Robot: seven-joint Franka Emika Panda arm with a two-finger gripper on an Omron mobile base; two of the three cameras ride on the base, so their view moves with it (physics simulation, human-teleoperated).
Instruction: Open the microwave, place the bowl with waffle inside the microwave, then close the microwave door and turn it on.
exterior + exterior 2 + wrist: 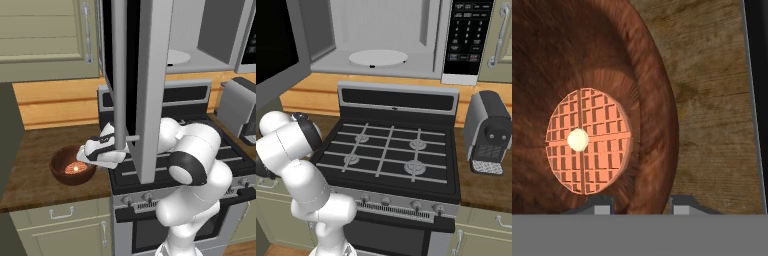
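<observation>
The bowl with waffle is a dark reddish-brown bowl on the wooden counter left of the stove, and a round orange waffle lies in it. My gripper reaches down to the bowl's right rim. In the hand view the bowl has its rim running between the two fingertips, and the gripper is still open around that rim. The microwave hangs above the stove with its cavity exposed and a white turntable inside. The microwave door stands swung wide open toward me, just right of my hand.
The gas stove sits below the microwave. A grey countertop appliance stands on the counter to its right. The open door's handle bar hangs directly over my hand. Beige cabinets hang above the wooden counter.
</observation>
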